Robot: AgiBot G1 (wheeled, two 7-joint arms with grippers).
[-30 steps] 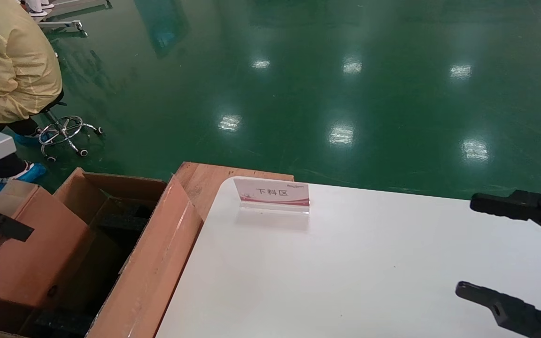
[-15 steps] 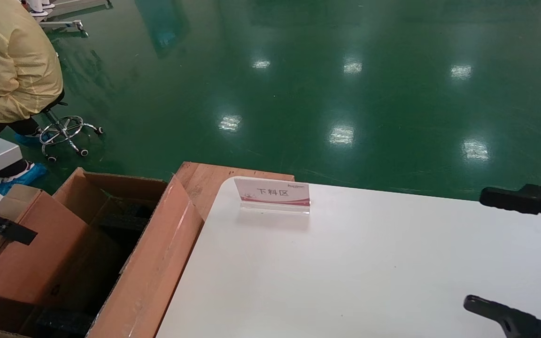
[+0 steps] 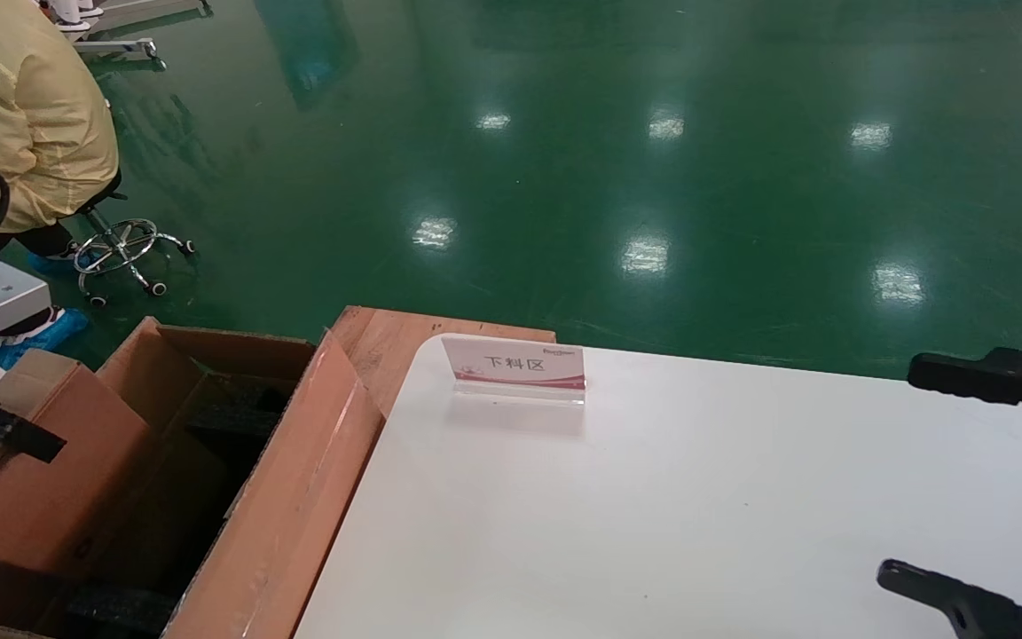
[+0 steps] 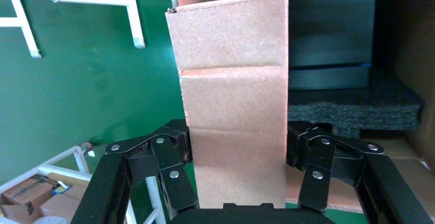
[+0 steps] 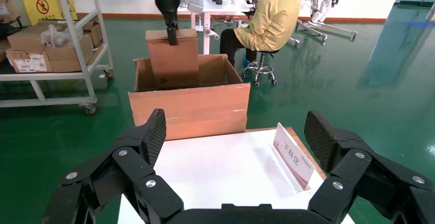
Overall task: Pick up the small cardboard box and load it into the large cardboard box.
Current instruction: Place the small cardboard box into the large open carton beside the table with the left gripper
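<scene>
The small cardboard box [image 3: 58, 479], flat and reddish-brown, stands on end inside the opening of the large cardboard box [image 3: 298, 497] at the far left. My left gripper [image 3: 19, 435] is shut on its upper part. In the left wrist view the small box [image 4: 233, 106] is clamped between both fingers [image 4: 174, 157], with black foam [image 4: 354, 106] beside it. The right wrist view shows the small box [image 5: 174, 62] sticking up out of the large box [image 5: 190, 108]. My right gripper [image 3: 963, 479] is open and empty over the table's right side.
A white table [image 3: 653, 497] carries a sign card [image 3: 515, 366] near its far left corner. A wooden board [image 3: 387, 342] lies between table and large box. A seated person in yellow [image 3: 23, 115] is beyond the box. A shelf cart [image 5: 51, 39] stands farther off.
My left wrist has sunk slightly with the small box, which has shifted a little within the large box's opening. My right gripper has drawn back a little to the right.
</scene>
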